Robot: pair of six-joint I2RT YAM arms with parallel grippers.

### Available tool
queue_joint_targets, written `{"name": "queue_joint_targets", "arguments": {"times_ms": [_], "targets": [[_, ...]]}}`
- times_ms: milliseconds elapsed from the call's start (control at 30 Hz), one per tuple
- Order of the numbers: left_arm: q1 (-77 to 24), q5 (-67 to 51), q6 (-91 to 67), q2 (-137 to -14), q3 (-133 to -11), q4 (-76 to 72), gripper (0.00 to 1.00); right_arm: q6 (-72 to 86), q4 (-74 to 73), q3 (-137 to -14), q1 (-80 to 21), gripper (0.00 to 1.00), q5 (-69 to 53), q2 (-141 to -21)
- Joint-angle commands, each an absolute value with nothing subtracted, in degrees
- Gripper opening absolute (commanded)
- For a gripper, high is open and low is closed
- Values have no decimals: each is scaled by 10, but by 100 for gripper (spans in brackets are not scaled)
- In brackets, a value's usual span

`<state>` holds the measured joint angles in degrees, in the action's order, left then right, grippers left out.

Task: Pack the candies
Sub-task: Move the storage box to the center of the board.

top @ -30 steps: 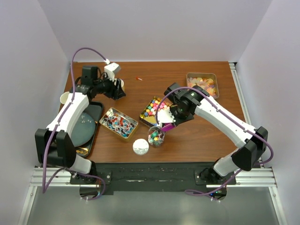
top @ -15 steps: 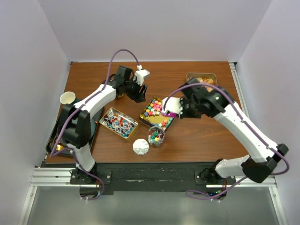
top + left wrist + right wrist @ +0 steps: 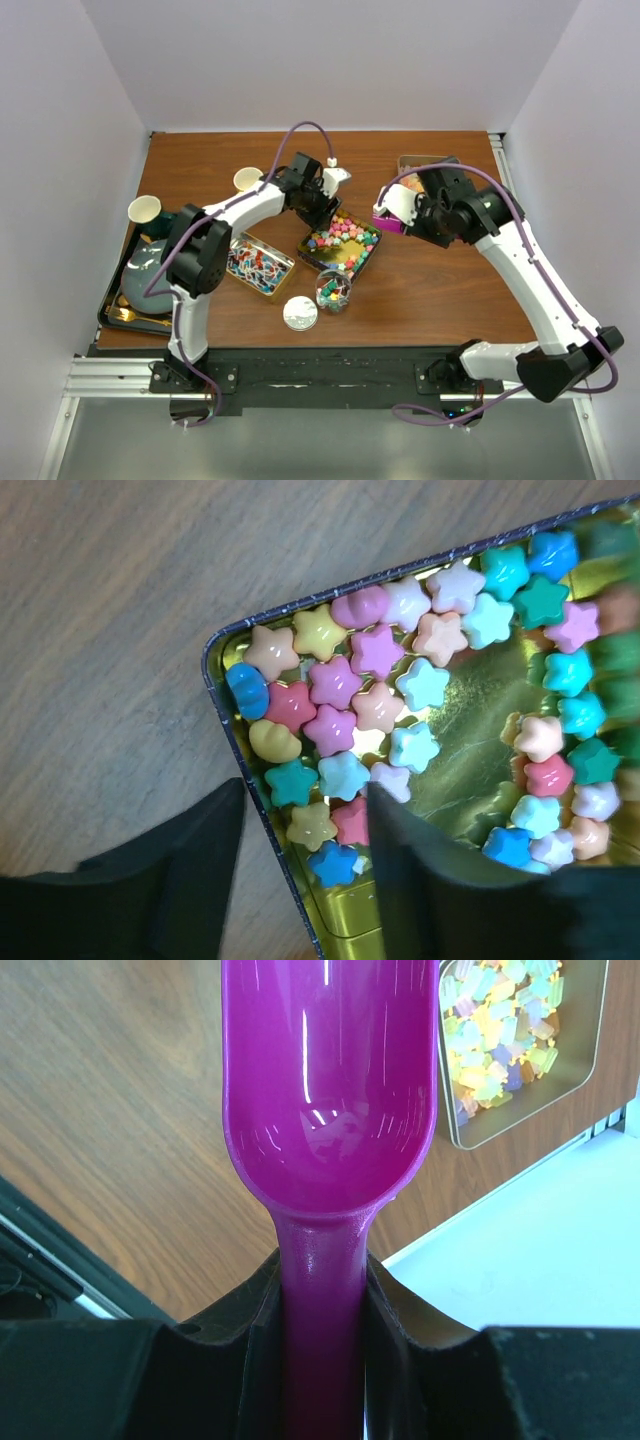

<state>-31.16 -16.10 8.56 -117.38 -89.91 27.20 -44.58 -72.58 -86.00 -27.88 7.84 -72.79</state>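
— At the far-left corner of the star tin (image 3: 455, 780): left gripper (image 3: 305, 810) part open, astride the wall, one finger (image 3: 150, 880) outside over the wood (image 3: 100, 630), the other inside among the star candies (image 3: 350, 680). Nothing clamped yet
— And to the right of the star tin?
— Just beside its right corner, right gripper (image 3: 322, 1270) closed tight on the handle of the purple scoop (image 3: 330, 1110). Bowl empty, held over bare wood, pointing toward the star tin, the pale candies (image 3: 500, 1030) at its far right
— Rest of the candies?
— Just left of the star tin, wrapped candies (image 3: 255, 263); some already in the jar (image 3: 333, 290) just on its near side, lid (image 3: 299, 313) lying off, near-left of the star tin
— Likely trouble?
— Probably a pinch coming on a thin, slick wall. Could slip, or lever the star tin up at one corner and spill stars onto the wood. Could also trap or crush a star under the inner finger
— Anything else?
— Jar close on the near side: easy to knock over with a dragged or swung tin. Scoop so near the right corner: risk of a clash between the arms, with both working at the star tin. Worth closing slowly, low on the wall, and keeping the scoop clear of the star tin meanwhile
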Motion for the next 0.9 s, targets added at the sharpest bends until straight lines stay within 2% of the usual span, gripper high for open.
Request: {"name": "queue_joint_targets", "arguments": {"times_ms": [0,167,300,500,633,733,767,800,867], "targets": [[-320,-99,76,-1182,-923,275,47,-433,-684,-873,-273,0,73,-748],[-314,-32,47,-1180,-914,280,21,-425,-677,-911,-267,0,79,-781],[-295,48,9,-1176,-904,277,12,-426,-675,-925,-265,0,80,-803],[-242,76,4,-1179,-907,277,7,-425,-675,-951,-265,0,76,-833],[-215,67,4,-1173,-904,277,7,-425,-674,-973,-265,0,76,-859],[-210,-1,24,-1177,-912,279,21,-425,-671,-984,-264,0,83,-868],[-211,-39,28,-1177,-924,277,34,-424,-670,-987,-263,0,89,-873],[-217,-100,42,-1178,-932,277,38,-419,-663,-988,-262,0,94,-874],[-233,-112,44,-1179,-963,276,43,-413,-657,-991,-250,0,107,-878]]}}
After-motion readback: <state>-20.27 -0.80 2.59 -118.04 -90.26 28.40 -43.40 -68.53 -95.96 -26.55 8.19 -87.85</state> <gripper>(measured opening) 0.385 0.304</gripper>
